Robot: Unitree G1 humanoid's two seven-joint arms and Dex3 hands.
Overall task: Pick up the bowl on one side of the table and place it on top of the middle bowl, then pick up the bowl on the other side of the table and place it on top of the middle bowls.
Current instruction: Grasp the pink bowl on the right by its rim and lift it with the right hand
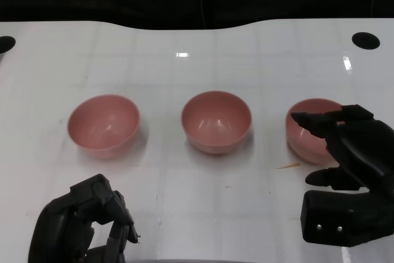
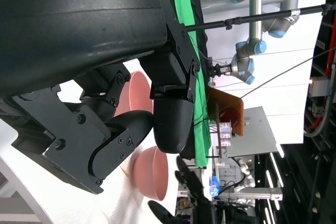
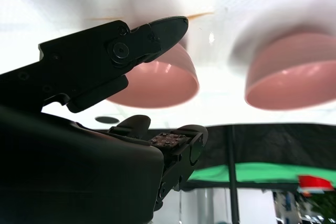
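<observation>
Three pink bowls stand in a row on the white table (image 1: 197, 214): the left bowl (image 1: 103, 124), the middle bowl (image 1: 216, 121) and the right bowl (image 1: 308, 133). My right hand (image 1: 348, 152) is at the right bowl's near right side, fingers spread, one fingertip (image 1: 301, 117) reaching over its rim. In the right wrist view the right bowl (image 3: 157, 85) lies between the upper finger (image 3: 105, 56) and the lower fingers (image 3: 173, 140), with the middle bowl (image 3: 294, 77) beyond. My left hand (image 1: 86, 223) hovers near the front edge below the left bowl, fingers curled in, holding nothing. The left wrist view shows its curled fingers (image 2: 168, 119) before two pink bowls (image 2: 137, 93).
A thin wooden sliver (image 1: 288, 165) lies on the table just in front of the right bowl. Black round holes sit at the far right (image 1: 365, 40) and far left (image 1: 5, 44) corners. A dark backdrop runs behind the table's far edge.
</observation>
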